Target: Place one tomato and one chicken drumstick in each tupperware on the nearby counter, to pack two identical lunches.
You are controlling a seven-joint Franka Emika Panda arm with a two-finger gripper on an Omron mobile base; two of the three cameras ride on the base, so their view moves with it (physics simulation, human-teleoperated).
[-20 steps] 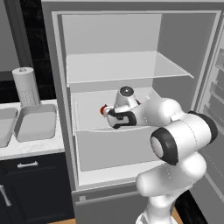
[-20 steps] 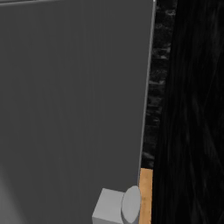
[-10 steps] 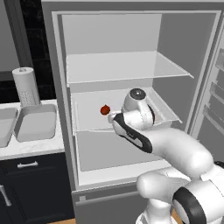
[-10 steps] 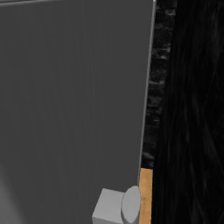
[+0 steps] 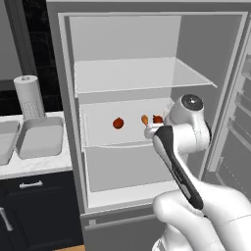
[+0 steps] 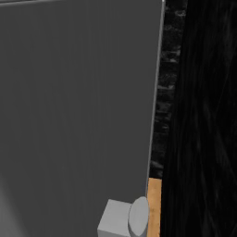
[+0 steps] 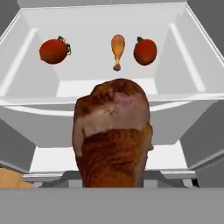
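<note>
On the left, over dark cabinets, the white counter [image 5: 29, 164] carries a paper-towel roll [image 5: 29, 97] at the back and, just in front of it, a light-grey tupperware tub [image 5: 40, 138]; a second tub [image 5: 5, 142] is cut off by the left edge beside it. Neither tub shows any food in it.

To the right stands the open fridge [image 5: 147, 59], pale grey inside. Its middle shelf bin [image 7: 26, 48] holds three things in a row at the far side: a tomato [image 7: 54, 50] on the left, a small chicken drumstick [image 7: 117, 50] in the middle, and another tomato [image 7: 145, 50] on the right, just beside the drumstick. That drumstick lies with its long axis running near to far, thick end far and thin bone end toward the camera.

Further right, the white arm reaches toward the bin. In the hand view a second drumstick [image 7: 113, 138], large and close, sits between the jaws of the gripper [image 7: 114, 181], which are closed on it; its meaty end points away from the hand toward the bin, with its long axis along the gripper. The fingertips themselves are hidden behind the meat. It hangs in front of the bin's near rim, above the lower shelf.
</note>
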